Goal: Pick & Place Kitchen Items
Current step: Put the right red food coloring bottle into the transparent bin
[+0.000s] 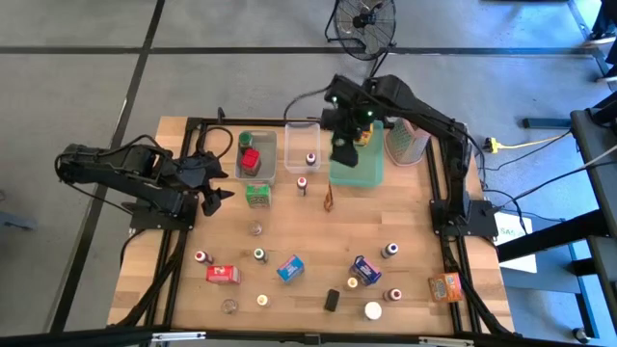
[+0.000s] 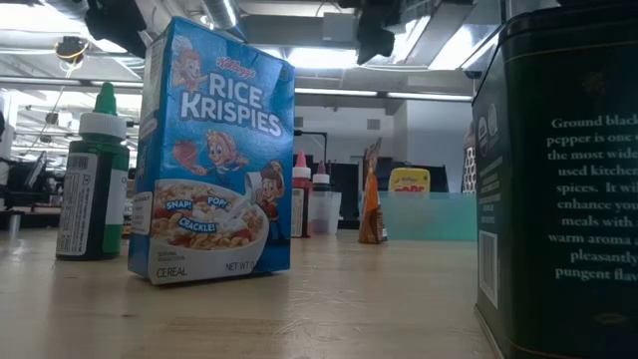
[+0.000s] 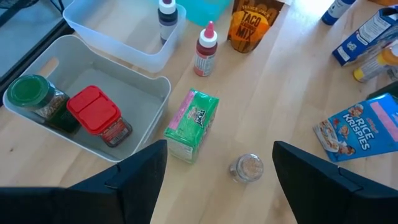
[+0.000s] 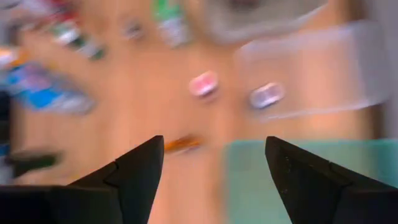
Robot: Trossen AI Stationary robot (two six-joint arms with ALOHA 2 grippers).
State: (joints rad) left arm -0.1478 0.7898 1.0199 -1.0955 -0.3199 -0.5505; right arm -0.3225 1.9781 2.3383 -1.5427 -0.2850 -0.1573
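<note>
We have the left gripper hanging with its fingers apart and empty near the counter's left edge, just beside the grey bin that already holds a red-lidded jar and a green-lidded jar. The nearest loose item is the small green box, lying on the wood just outside that bin's wall, with a little clear jar near it towards the counter's middle. To do this pick well, we judge that we should come straight down over the green box with the fingers spanning its narrow sides (it lies close to the bin wall, so a skewed approach could nudge the bin). In the left wrist view the box sits ahead of the open fingers and slightly to one side, not yet between them. The right gripper hovers with its fingers apart and empty over the green tray at the far edge. Many more bottles and boxes, such as the blue cereal box, lie scattered towards the near edge, well apart from both grippers.
</note>
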